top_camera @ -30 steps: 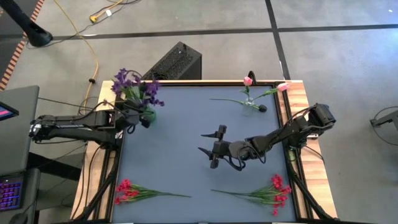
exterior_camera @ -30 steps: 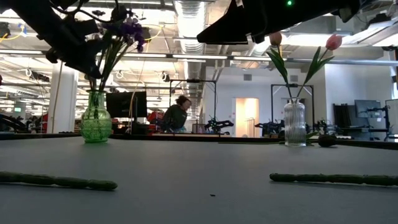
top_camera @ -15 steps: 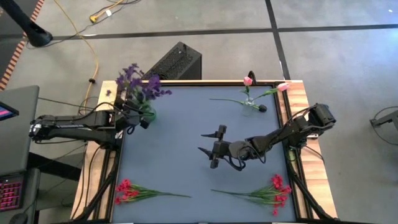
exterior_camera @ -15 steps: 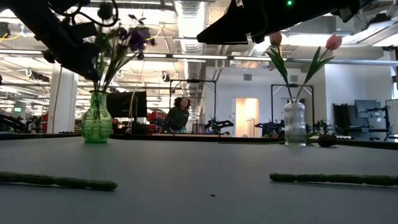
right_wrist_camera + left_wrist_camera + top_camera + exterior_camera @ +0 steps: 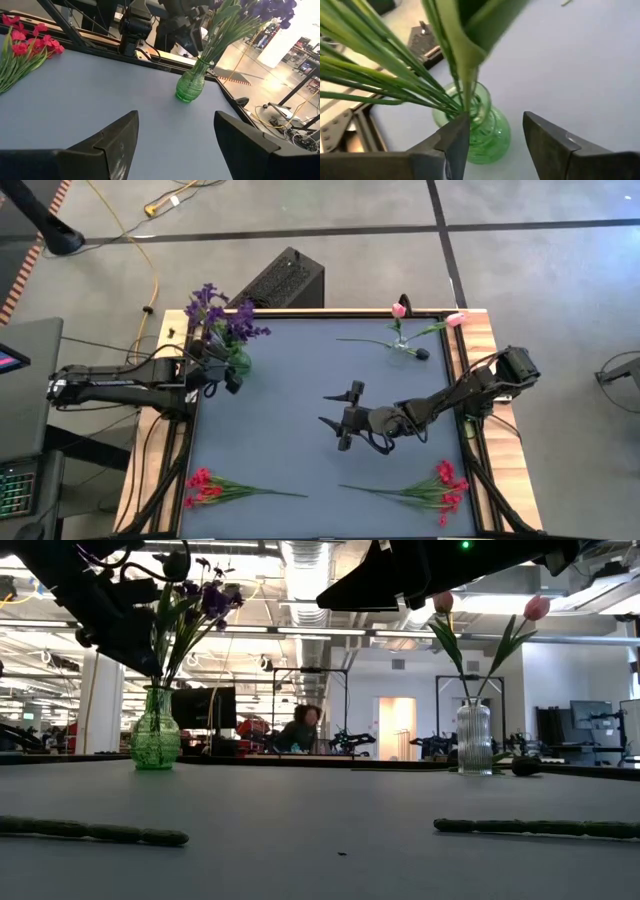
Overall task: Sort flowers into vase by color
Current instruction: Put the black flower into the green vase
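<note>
The green vase (image 5: 472, 129) under my left hand (image 5: 495, 145) looks like ribbed, glossy glass. My fingers (image 5: 555, 145) are dark matt plastic. The worktop (image 5: 300, 410) is a smooth, matt grey sheet edged in pale wood. The clear vase (image 5: 474, 738) is fluted glass.

We see purple flowers (image 5: 222, 318) upright in a green vase (image 5: 238, 362), pink tulips (image 5: 400, 310) in what seems a clear vase (image 5: 473, 738), and red sprays (image 5: 205, 485) lying flat.
</note>
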Motion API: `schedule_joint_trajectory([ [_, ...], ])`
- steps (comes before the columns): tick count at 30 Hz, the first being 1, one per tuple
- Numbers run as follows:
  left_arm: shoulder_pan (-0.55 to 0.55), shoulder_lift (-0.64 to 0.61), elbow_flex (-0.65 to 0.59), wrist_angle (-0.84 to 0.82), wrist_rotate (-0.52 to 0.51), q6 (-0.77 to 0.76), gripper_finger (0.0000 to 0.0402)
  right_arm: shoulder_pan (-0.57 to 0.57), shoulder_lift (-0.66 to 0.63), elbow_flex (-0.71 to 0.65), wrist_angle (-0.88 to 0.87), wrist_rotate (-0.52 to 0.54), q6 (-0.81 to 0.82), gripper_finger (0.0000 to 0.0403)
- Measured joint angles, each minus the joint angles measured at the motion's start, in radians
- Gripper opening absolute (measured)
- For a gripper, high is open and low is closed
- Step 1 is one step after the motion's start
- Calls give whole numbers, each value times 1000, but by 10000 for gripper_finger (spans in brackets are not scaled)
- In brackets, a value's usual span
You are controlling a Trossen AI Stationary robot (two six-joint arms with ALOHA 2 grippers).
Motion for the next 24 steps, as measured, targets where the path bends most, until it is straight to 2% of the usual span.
schedule_joint_trajectory([
  [3,0,0,0,0,57,-5,175,1,0,0,0,0,2,286],
  [7,0,0,0,-3,200,-26,175,15,0,6,-13,0,41,286],
  [17,-8,0,0,-53,490,-138,175,92,0,114,-218,0,174,286],
  [21,-62,0,0,-47,588,-162,175,140,0,133,-321,0,252,286],
  [24,-140,0,0,-31,614,-185,175,180,0,169,-442,-6,352,286],
])
